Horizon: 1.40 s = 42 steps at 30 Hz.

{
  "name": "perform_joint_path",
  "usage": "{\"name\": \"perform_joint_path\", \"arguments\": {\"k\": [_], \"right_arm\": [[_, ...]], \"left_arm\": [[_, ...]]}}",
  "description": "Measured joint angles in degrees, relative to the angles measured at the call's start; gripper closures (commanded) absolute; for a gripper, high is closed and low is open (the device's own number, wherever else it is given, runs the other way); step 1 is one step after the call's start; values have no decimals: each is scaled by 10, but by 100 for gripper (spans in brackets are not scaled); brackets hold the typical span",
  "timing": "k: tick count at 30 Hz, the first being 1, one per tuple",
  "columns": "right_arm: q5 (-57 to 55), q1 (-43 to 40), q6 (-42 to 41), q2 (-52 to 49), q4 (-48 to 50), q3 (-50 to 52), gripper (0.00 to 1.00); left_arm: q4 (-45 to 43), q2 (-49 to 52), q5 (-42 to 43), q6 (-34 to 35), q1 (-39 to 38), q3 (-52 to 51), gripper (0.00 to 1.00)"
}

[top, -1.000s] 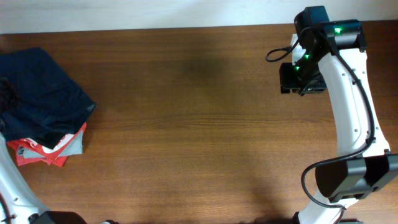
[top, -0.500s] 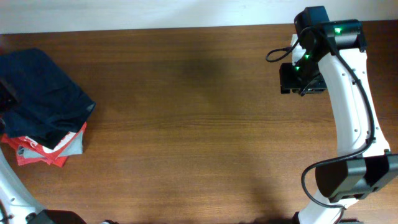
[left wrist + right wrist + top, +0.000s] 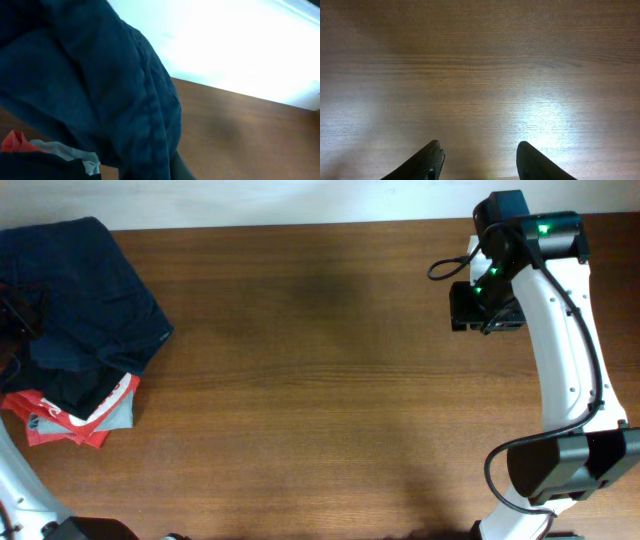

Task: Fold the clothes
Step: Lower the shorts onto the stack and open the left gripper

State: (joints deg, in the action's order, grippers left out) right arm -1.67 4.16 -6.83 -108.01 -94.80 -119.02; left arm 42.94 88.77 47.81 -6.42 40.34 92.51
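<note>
The clothes [image 3: 85,290] are bunched far left over folded garments [image 3: 70,420]. The right gripper [image 3: 479,160] is half open above the table [image 3: 330,380]; the left gripper [image 3: 12,320] is buried in cloth, so its state cannot be told.

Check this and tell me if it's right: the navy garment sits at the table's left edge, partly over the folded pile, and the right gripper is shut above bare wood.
Wrong on the gripper. The right wrist view shows the right gripper open, its jaws standing apart above bare wood. The rest holds: in the overhead view the navy garment sits at the left edge of the table, partly over the folded pile.
</note>
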Motion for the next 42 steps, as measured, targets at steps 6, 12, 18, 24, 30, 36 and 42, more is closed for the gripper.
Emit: {"name": "perform_joint_path", "arguments": {"k": [6, 12, 18, 24, 30, 36, 42], "right_arm": [[0, 0, 0, 0, 0, 0, 47], [0, 0, 0, 0, -2, 0, 47], [0, 0, 0, 0, -2, 0, 47], [0, 0, 0, 0, -2, 0, 47], [0, 0, 0, 0, -6, 0, 47], [0, 0, 0, 0, -6, 0, 47], [0, 0, 0, 0, -6, 0, 46]], "left_arm": [[2, 0, -25, 0, 20, 0, 96], [39, 2, -113, 0, 48, 0, 96], [49, 3, -179, 0, 64, 0, 96], [51, 3, -203, 0, 71, 0, 96], [53, 4, -209, 0, 71, 0, 96], [66, 4, -233, 0, 71, 0, 96], [69, 4, -257, 0, 71, 0, 96]]}}
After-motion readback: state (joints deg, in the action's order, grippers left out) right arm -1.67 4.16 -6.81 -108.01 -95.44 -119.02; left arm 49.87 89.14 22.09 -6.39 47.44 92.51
